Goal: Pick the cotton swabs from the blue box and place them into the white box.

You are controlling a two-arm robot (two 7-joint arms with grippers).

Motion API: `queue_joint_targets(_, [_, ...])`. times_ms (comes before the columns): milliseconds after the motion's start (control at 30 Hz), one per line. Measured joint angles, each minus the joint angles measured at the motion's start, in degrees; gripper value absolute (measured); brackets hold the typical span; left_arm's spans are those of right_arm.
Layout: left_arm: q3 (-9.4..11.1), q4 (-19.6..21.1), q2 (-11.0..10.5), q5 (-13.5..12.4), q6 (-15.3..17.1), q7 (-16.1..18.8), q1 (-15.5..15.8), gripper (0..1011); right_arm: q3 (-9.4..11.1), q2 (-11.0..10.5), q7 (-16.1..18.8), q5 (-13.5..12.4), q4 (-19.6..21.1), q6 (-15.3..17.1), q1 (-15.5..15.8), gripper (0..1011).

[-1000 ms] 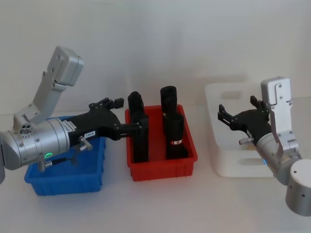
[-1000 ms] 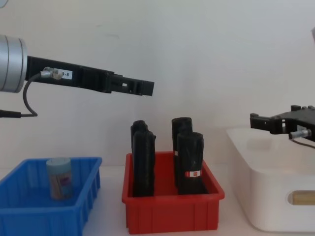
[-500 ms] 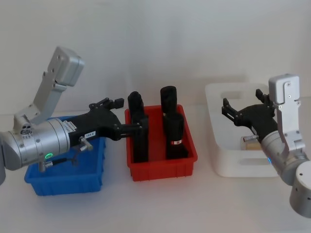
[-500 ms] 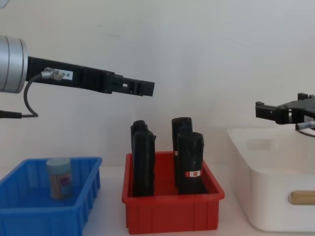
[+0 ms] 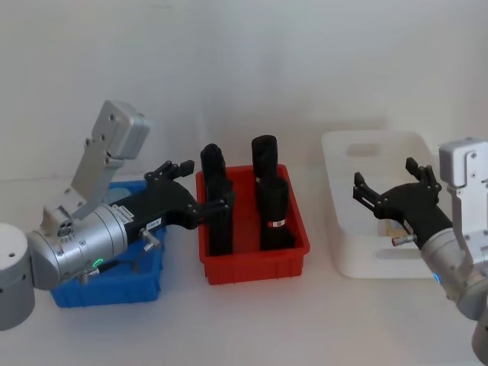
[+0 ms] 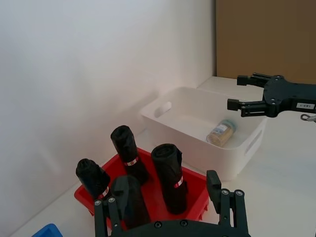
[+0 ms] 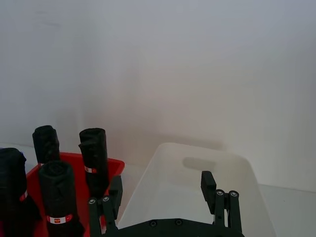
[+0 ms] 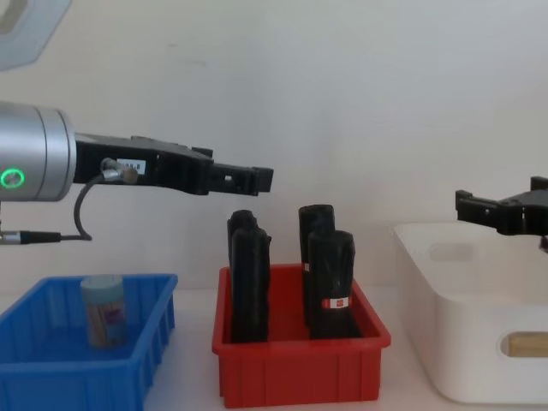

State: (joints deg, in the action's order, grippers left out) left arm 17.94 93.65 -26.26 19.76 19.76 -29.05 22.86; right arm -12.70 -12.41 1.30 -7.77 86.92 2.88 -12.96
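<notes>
Three containers sit in a row on a white table (image 5: 252, 328) against a pale wall (image 8: 385, 86). The blue box (image 8: 51, 377) is on the left, a red bin (image 8: 300, 368) is in the middle, and the taller white box (image 8: 462, 342) is on the right. One jar of cotton swabs (image 8: 104, 310) stands upright inside the blue box. A second jar (image 6: 222, 133) lies on its side on the floor of the white box, and we can see its tan sticks through the near handle cut-out in the chest view. Four black rolls (image 5: 271, 206) stand upright in the red bin, rising well above its rim, between the two boxes.

The left gripper (image 5: 204, 184) hovers with its fingers spread wide and nothing between them. It is higher than the tops of the rolls, with its tips over the left edge of the red bin. Its arm reaches across the blue box and covers much of it in the head view. The right gripper (image 5: 385, 178) hovers above the rim of the white box, over the second jar. Its fingers are also spread wide and empty.
</notes>
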Motion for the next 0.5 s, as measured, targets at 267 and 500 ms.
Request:
queue_joint_targets(267, [1.62,-0.10,0.88,-1.71,-3.91,5.80,-1.88,1004,-0.09,-2.03,0.76,-2.58,4.24,-0.30,4.07,1001])
queue_joint_targets(500, [3.24,-0.19,1.76,-3.33,-7.66,11.42,-3.74,1004,-0.18,-4.11,1.54,-5.19,8.53,-0.58,8.20,1002])
